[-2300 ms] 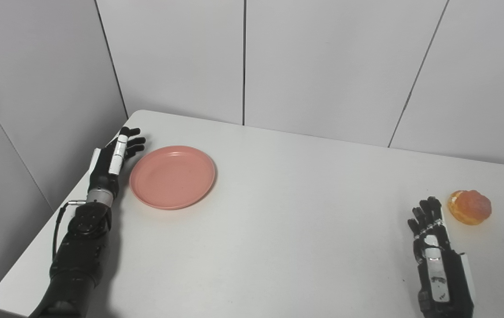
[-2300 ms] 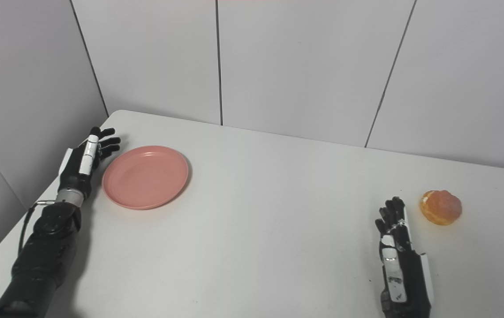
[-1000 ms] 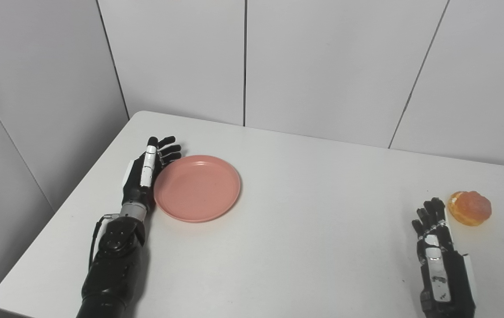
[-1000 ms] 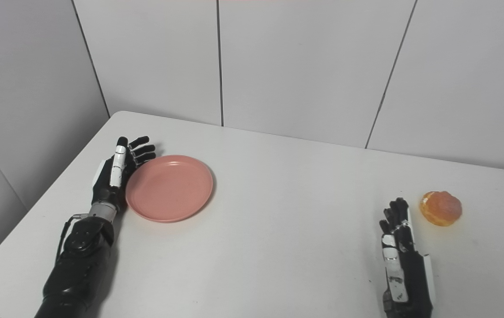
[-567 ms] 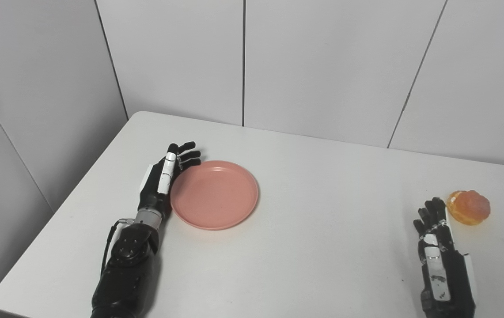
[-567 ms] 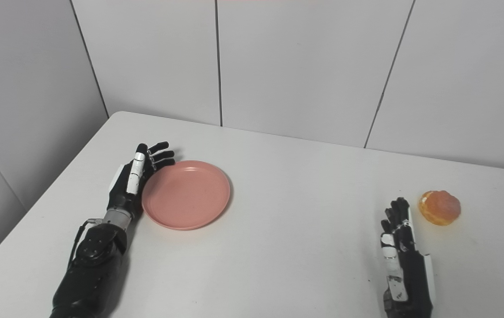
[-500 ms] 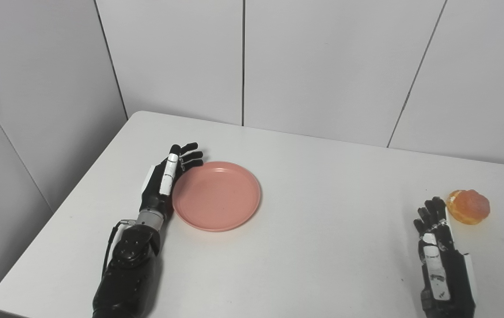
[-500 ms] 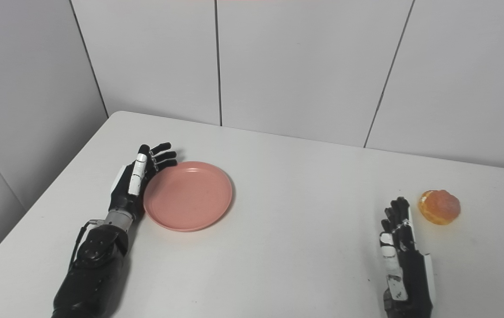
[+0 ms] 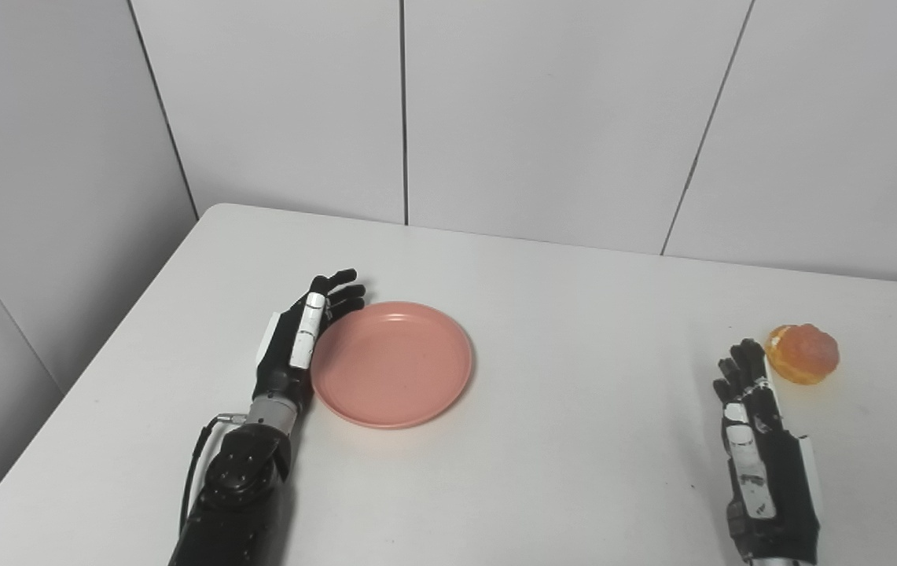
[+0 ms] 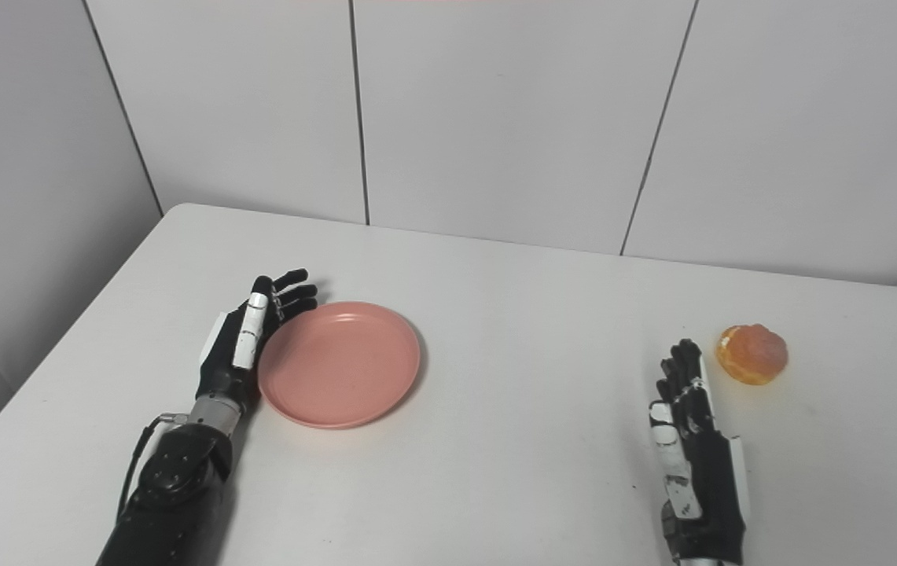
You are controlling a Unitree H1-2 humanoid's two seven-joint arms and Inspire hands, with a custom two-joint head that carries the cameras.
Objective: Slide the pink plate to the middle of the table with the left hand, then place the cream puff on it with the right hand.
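The pink plate (image 9: 391, 363) lies flat on the white table (image 9: 558, 440), left of the table's middle, and nothing lies in it. The left hand (image 9: 299, 346) stands on edge right against the plate's left rim, palm turned toward the plate, fingers stretched out and a little apart along the rim's far-left curve; it holds nothing and only presses sideways on the plate. Its black forearm runs back to the bottom edge of the view. The cream puff (image 9: 802, 353), golden-orange and rounded, sits on the table far to the right, well apart from the plate. The right hand (image 9: 759, 428) rests on the table just beside the puff, on its near-left side, fingers extended and pointing away from the robot, holding nothing; its fingertips come near the puff, but whether they touch it cannot be told. Pale wall panels (image 9: 558, 118) rise behind the table.
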